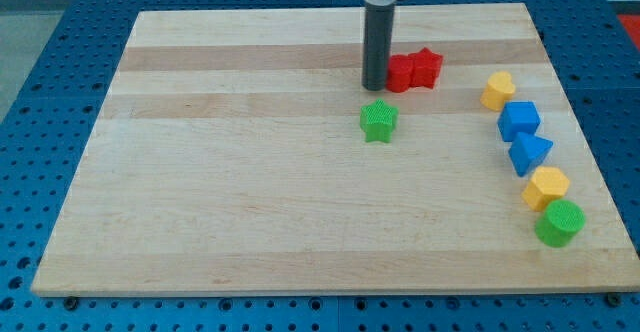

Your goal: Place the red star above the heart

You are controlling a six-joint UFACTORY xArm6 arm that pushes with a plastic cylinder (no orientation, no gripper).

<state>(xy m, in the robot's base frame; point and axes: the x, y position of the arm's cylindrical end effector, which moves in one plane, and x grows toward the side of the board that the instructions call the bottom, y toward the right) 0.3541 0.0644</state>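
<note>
The red star is sitting at the view's top, touching a red block on its left, with the yellow heart near on the right. My tip is pressing that red block's left side; I have no fingers, holding nothing. I judge steady rightward pushing best, stopping above the heart.

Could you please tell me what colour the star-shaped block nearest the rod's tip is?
Green: the green star, seen in the camera view.

Pale, smooth-grained wooden board
</note>
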